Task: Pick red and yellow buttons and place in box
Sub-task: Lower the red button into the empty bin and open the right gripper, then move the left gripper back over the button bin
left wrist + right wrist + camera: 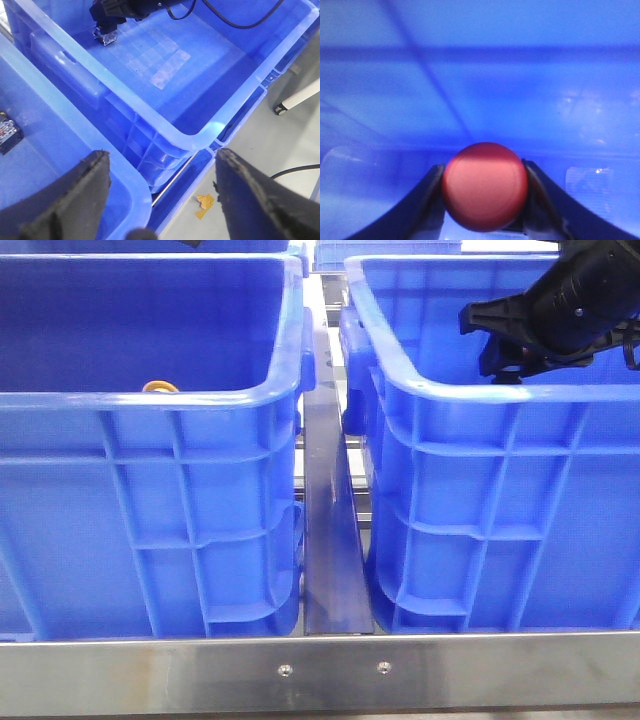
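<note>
Seen from the front, two blue crates sit side by side on a steel-edged bench, and you are working between them. On the left, the left crate (150,490) shows a sliver of the yellow button (160,387) just above its near rim, lying against the floor by the wall. Your left gripper (160,200) hangs above the far side of the left crate, its jaws wide apart and empty; its camera also catches a small dark part (7,134) on the left crate's floor, too small to identify. Between the crates runs a bare metal rail (330,530).

On the right, your right gripper (510,340) reaches down inside the right crate (500,500), the box in use here. Its jaws are clamped on the red button (485,186), the domed cap pinched from both sides and held low over the floor.

Both buttons look light and rigid, but the smooth rounded caps are likely slippery; you would do best to grip the yellow one across the cap's widest part or by its collar, squarely, so it cannot squirt out. The crate floors are glossy plastic, so a dropped button may roll. Tall walls and thick rims leave little side clearance, so enter and leave vertically. Beyond the bench, a grey floor (250,200) shows, with a cable and a scrap of tape.
</note>
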Robot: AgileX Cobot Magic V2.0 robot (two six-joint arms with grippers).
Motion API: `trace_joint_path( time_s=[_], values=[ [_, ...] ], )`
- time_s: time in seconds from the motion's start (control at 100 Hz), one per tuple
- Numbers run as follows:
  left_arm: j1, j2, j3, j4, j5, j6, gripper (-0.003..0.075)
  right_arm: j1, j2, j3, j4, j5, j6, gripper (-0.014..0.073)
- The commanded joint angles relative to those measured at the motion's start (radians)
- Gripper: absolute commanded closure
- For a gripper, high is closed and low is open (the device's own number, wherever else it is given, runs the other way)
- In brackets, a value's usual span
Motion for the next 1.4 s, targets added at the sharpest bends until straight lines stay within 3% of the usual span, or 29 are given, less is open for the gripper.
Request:
trace_joint_path(
  time_s=[0.0, 0.07, 0.13, 0.6, 1.21, 1.39],
  values=[
    [-0.008, -0.014, -0.027, -0.011, -0.075, -0.003, 0.0281, -0.002, -0.042, -0.032, 0.001, -0.033, -0.009, 0.0154],
    [-0.008, -0.014, -0.027, -0.011, -0.075, -0.003, 0.0281, -0.002, -0.042, -0.032, 0.001, -0.023, -0.009, 0.0061],
    [-0.008, -0.014, -0.027, -0.011, -0.075, -0.003, 0.0281, -0.002, -0.042, -0.032, 0.001, -0.012, -0.009, 0.0031],
    [-0.008, -0.014, -0.027, -0.011, -0.075, -0.003, 0.0281, -0.002, -0.198, 0.069, -0.012, -0.035, -0.01, 0.0036],
    [-0.003, -0.016, -0.027, -0.011, -0.056, -0.003, 0.0281, 0.0, -0.786, 0.475, -0.015, 0.026, -0.01, 0.0036],
    [0.07, -0.016, -0.05, -0.011, 0.002, -0.073, 0.0281, 0.0, -0.95, 0.576, -0.015, 0.037, -0.01, 0.0036]
  ],
)
